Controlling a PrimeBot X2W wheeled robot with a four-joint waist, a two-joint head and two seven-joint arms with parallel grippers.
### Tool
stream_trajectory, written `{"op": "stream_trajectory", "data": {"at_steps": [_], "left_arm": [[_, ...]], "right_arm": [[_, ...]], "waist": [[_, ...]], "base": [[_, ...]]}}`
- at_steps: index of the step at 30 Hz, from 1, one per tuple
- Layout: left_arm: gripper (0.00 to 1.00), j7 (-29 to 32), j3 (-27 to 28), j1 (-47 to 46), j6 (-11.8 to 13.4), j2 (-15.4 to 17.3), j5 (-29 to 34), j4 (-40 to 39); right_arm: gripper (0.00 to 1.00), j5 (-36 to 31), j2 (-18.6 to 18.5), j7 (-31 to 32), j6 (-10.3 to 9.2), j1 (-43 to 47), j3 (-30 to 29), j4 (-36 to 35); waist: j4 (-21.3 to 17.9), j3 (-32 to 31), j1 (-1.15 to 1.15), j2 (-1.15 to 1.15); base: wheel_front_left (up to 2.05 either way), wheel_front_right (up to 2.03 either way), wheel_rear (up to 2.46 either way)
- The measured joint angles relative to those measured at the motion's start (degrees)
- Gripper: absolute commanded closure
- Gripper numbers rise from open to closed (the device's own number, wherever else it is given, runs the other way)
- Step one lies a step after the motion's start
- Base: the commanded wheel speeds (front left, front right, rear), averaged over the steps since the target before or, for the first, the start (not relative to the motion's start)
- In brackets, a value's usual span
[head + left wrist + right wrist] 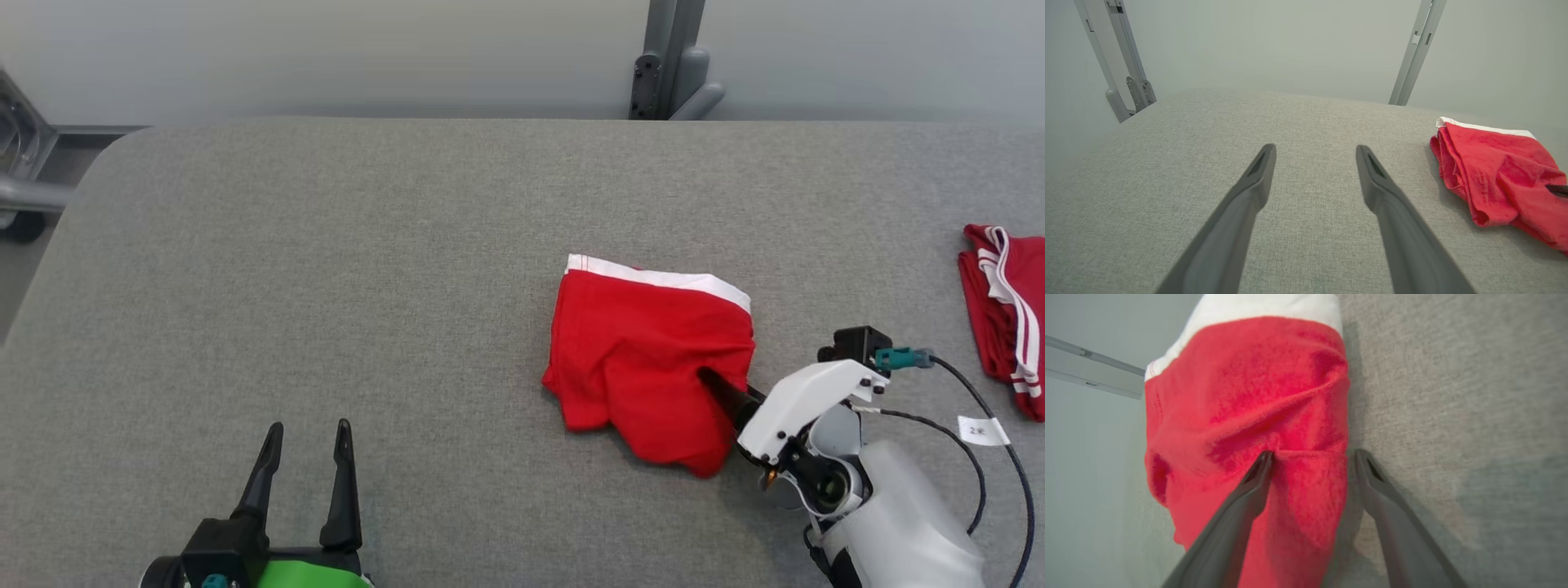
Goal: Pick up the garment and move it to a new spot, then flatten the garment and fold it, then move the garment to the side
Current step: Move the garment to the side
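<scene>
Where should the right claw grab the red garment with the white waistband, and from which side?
Grip the bunched near-right edge of the red garment, coming in low from the robot's right. The open right claw straddles that fold.

The garment (645,359), right of centre in the head view, is bright red with a plain white band along its upper edge. The table (326,245) is mid grey with a fine heathered weave. At the right edge of the frame a second cloth (1008,314) is red too, with paired white stripes. The left gripper (309,425), lower left, has black fingers on a bright green body. The right gripper (1313,454) has dark grey fingers. In the head view its housing (808,400) is white, with a teal plug (902,358) and a white tag (982,430). The wall (326,57) is pale grey and the post (669,57) is darker grey.
</scene>
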Motion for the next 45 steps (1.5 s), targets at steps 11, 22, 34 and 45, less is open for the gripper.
{"op": "stream_trajectory", "data": {"at_steps": [11,22,34,45], "left_arm": [[0.0,0.0,0.67,-1.04,0.87,0.01,-1.25,-0.73],[0.0,0.0,0.26,-1.99,0.26,0.0,-1.54,-2.29],[0.0,0.0,-2.05,-6.91,-1.72,-0.02,-0.96,-1.29],[0.0,0.0,-0.41,-7.41,-2.92,-0.01,0.18,-0.37]], "right_arm": [[1.0,4.6,-0.22,-4.95,0.0,-9.55,5.97,8.47],[1.0,0.07,-21.34,16.91,0.0,-12.35,-0.1,-9.38],[1.0,-19.17,-24.87,26.89,0.0,-18.23,-15.67,-12.82],[0.0,-31.27,-30.44,27.88,0.02,-15.71,-13.34,-16.6]], "waist": [[0.56,2.57,0.0,0.0],[-5.82,3.19,0.0,0.0],[-7.06,10.18,0.0,0.0],[-5.32,13.54,0.0,0.0]], "base": [[0.0,0.0,0.0],[0.0,0.0,0.0],[0.0,0.0,0.0],[0.0,0.0,0.0]]}}
